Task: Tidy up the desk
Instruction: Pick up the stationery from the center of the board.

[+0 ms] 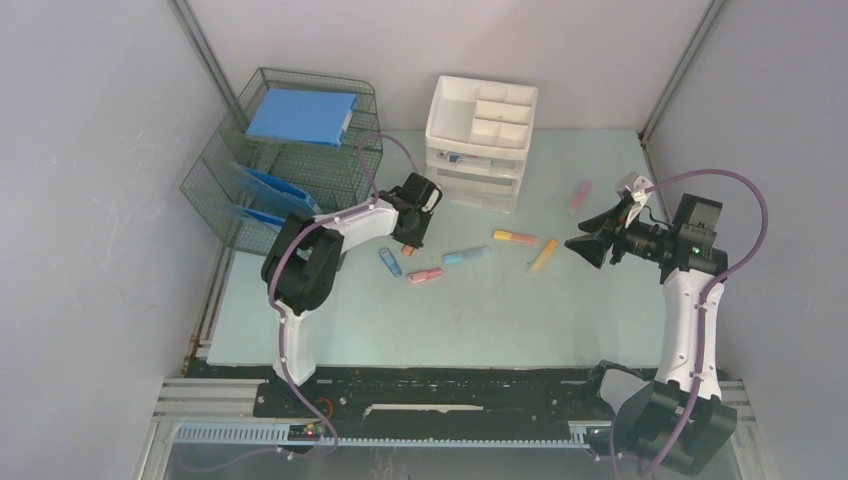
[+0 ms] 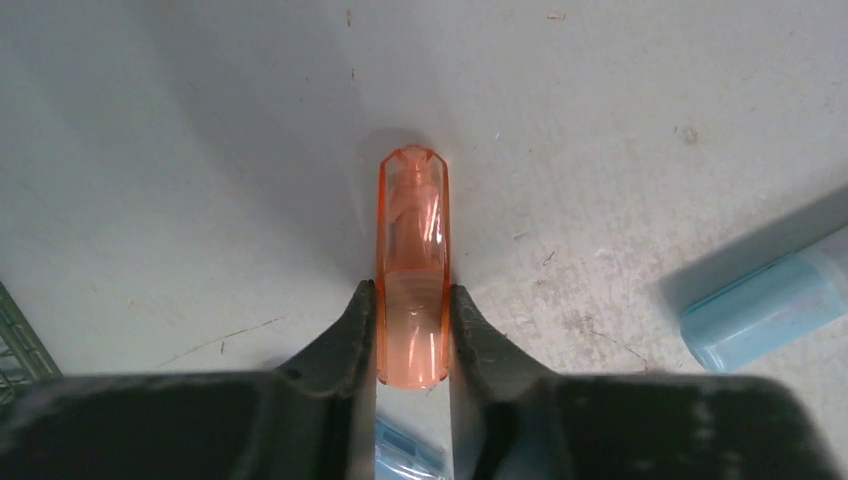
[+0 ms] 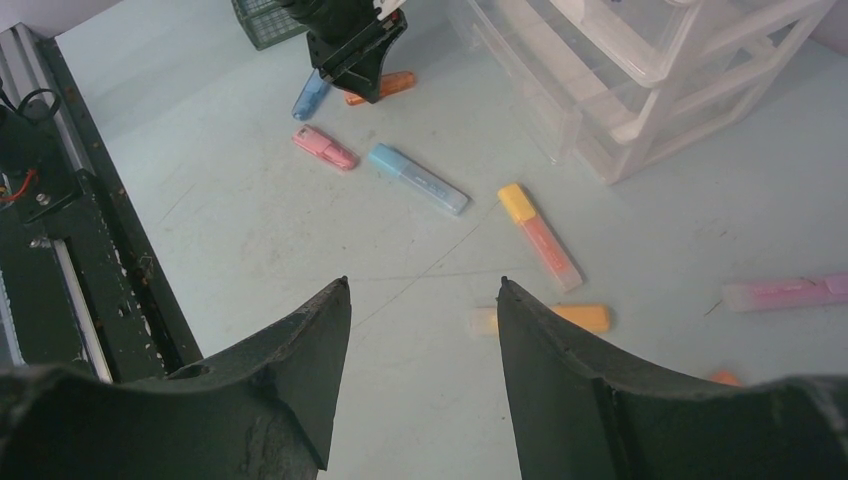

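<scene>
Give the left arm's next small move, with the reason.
Probably lift straight up a little: the left tool has its fingers pressed against both sides of the orange highlighter, which lies flat on the desk.

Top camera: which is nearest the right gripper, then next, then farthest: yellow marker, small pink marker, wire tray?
1. Yellow marker, just left of the right gripper.
2. Small pink marker, in the middle.
3. Wire tray, far left corner.
</scene>
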`<state>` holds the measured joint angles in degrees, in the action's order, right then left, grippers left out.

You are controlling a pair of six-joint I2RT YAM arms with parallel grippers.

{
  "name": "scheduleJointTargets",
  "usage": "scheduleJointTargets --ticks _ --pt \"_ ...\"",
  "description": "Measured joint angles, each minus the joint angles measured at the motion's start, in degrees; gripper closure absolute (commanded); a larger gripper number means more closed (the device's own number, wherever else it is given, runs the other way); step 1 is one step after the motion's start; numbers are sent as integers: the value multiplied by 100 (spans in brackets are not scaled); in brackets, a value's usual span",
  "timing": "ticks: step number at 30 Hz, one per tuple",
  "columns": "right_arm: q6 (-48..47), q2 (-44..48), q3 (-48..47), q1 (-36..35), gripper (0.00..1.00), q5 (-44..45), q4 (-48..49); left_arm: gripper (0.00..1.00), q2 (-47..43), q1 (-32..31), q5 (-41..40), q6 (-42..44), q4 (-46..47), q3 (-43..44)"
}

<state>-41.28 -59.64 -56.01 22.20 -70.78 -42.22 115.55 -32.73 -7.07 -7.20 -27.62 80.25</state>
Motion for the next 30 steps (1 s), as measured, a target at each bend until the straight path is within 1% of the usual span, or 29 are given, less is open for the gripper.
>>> scheduleJointTargets --ticks 3,5,7,11,13,16,19,21,25,28,30 --pt "2 9 0 13 37 -7 0 99 -4 2 0 13 11 -9" --pt "0 15 0 22 37 -13 0 100 -109 2 -11 13 192 -184" --pt "0 17 0 24 37 -20 0 100 -374 2 -31 0 398 -568" --pt "0 17 0 22 37 -22 0 100 -1399 15 -33 -96 1021 -1779" --pt "0 20 0 22 37 -22 0 100 -2164 13 -26 -179 1517 -2409" --pt "0 20 0 22 37 -22 0 100 -3224 13 -4 -240 2455 -3042" --pt "0 35 0 22 37 -22 0 100 -3919 13 72 -328 3510 -3449" --pt "0 44 0 22 37 -22 0 100 -4229 13 164 -404 4207 -3713" --pt "0 52 0 20 37 -22 0 100 -4503 17 216 -815 5379 -4197" --pt "2 63 0 20 37 -22 0 100 -4435 162 356 -1397 6015 -4330" --pt "0 74 0 20 37 -22 -2 100 -4273 345 610 -1814 6437 -4308"
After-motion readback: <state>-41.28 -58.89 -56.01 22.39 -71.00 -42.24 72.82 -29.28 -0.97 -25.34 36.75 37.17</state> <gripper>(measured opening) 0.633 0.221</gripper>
